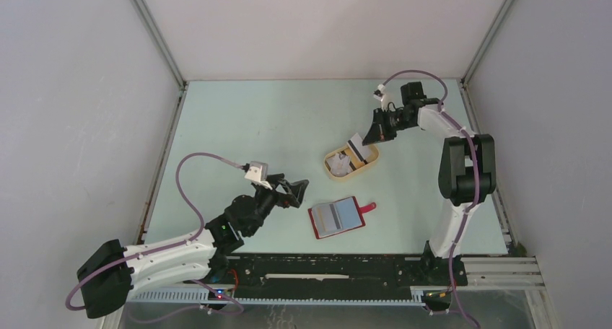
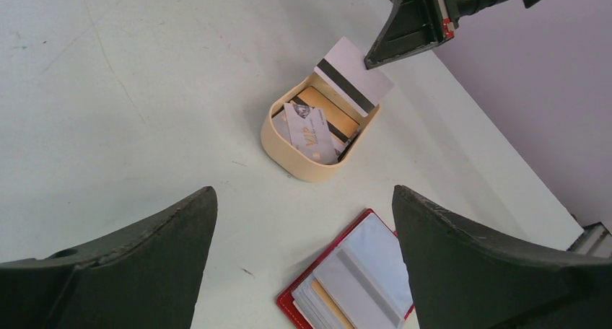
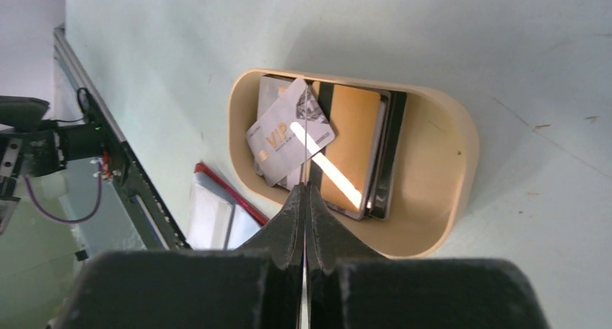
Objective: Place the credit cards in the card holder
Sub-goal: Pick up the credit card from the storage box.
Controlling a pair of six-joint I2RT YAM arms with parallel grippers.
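1. Starting at the far left: left gripper (image 1: 298, 192) well above the pale green table (image 1: 238, 120), jaws spread wide, nothing between them. Pointed toward the middle of the table, with bare surface under the fingertips in the left wrist view (image 2: 303, 192).
2. Just right of that: card holder (image 1: 337, 217) lying flat and folded open, pale blue-grey inside facing up and red edge around it. Snap tab (image 1: 369, 208) sticking out on the right side. From the left wrist (image 2: 353, 289), a grey stripe and a tan sliver showing in the pockets; too little visible to say more.
3. Farther back and slightly right, apart from the card holder: beige tray (image 1: 328, 167) with credit cards (image 2: 317, 123) stacked inside. Gold one on top of darker ones, a grey card marked VIP (image 3: 289, 130) lying askew across it. Tray wall (image 3: 462, 148) closing round the stack on every side.
4. Over the tray's far end: striped card (image 2: 353, 76), white with a dark band, tilted on edge. Pinched at its upper part by the right gripper (image 1: 371, 137), jaws closed on it. Lower edge at the rim; touching or not, cannot tell. Seen edge-on between the fingers (image 3: 289, 221) as a thin line across the stack.
5. At the far right: right arm (image 1: 462, 170) standing upright, reaching back over to the tray.
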